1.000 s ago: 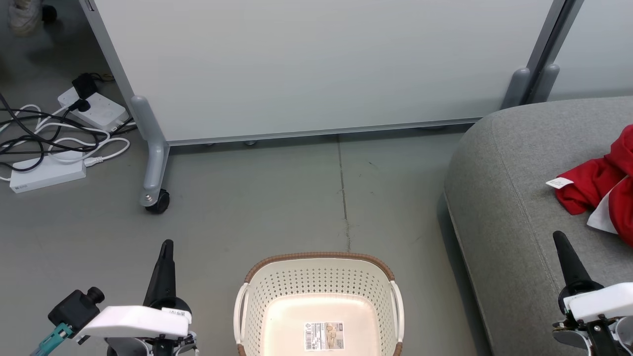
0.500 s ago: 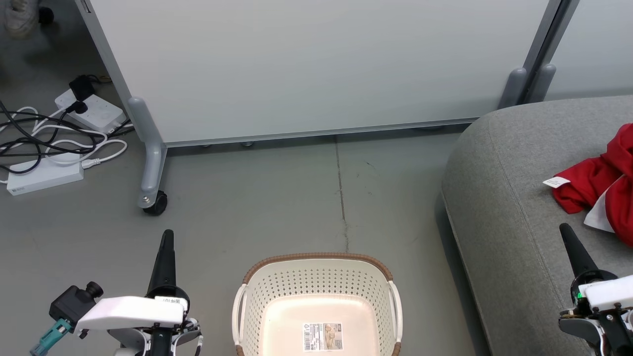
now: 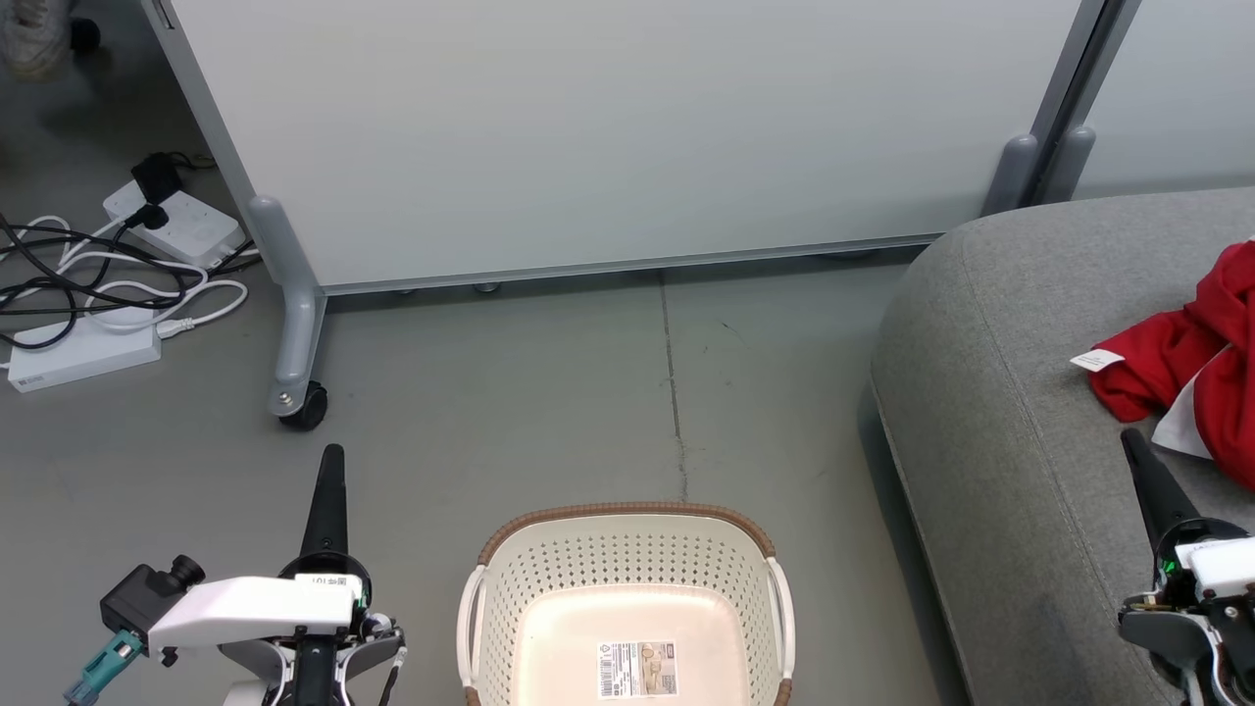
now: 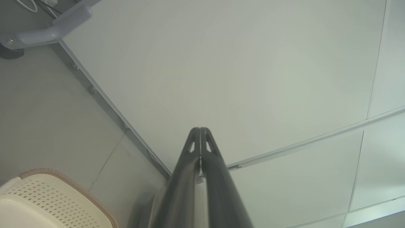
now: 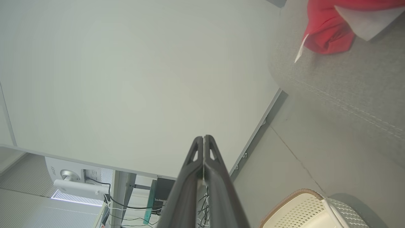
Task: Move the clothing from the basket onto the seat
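The red clothing [image 3: 1191, 358] with a white panel and white tag lies on the grey seat [image 3: 990, 412] at the right edge; it also appears in the right wrist view [image 5: 329, 28]. The cream basket [image 3: 627, 559] with its brown rim stands on the floor at bottom centre, holding nothing but the paper label on its base. My left gripper [image 3: 330, 461] is shut, to the left of the basket above the floor. My right gripper [image 3: 1132, 441] is shut above the seat, just below the clothing and apart from it. In both wrist views the fingers [image 4: 200, 131] [image 5: 204, 139] press together.
A white partition panel [image 3: 608, 137] on grey castor legs [image 3: 294, 392] stands behind the basket. Cables and power strips [image 3: 108, 284] lie on the floor at far left. A shoe [image 3: 34, 39] shows at the top left corner.
The whole head view has shifted slightly, so the camera moved. The left gripper sits a little higher in the view and the right gripper has moved slightly up and right, both still shut.
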Controlling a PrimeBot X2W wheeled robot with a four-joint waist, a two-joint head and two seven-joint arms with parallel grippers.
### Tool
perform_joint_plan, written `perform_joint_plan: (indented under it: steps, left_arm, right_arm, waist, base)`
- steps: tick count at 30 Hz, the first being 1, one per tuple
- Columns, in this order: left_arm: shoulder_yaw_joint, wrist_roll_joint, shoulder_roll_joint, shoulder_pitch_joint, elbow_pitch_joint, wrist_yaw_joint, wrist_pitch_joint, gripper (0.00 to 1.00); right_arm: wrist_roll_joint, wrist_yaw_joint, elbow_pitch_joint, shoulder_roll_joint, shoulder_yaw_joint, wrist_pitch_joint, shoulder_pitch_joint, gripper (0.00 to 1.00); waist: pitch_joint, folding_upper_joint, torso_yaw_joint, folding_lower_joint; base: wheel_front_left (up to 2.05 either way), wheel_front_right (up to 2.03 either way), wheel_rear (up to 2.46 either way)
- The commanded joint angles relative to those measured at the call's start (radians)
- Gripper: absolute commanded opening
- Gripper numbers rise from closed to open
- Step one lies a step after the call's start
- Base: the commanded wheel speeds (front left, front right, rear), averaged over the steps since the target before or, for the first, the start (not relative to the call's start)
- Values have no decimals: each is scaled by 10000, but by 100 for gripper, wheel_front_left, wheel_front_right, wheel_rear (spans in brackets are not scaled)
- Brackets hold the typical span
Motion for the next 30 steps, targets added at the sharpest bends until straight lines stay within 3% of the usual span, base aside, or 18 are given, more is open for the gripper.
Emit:
perform_joint_plan:
  steps: [1, 30]
  left_arm:
    - [65, -121, 35, -241, -37, -76, 19, 0]
    - [150, -2178, -204, -591, 88, -290, 208, 0]
  right_arm:
    - [160, 21, 8, -84, -75, 67, -187, 0]
    - [2215, 24, 744, -118, -639, 791, -805, 0]
  waist:
    - [-1, 0, -2, 0]
    - [-41, 0, -134, 0]
  base:
    - [0, 0, 0]
    - [0, 0, 0]
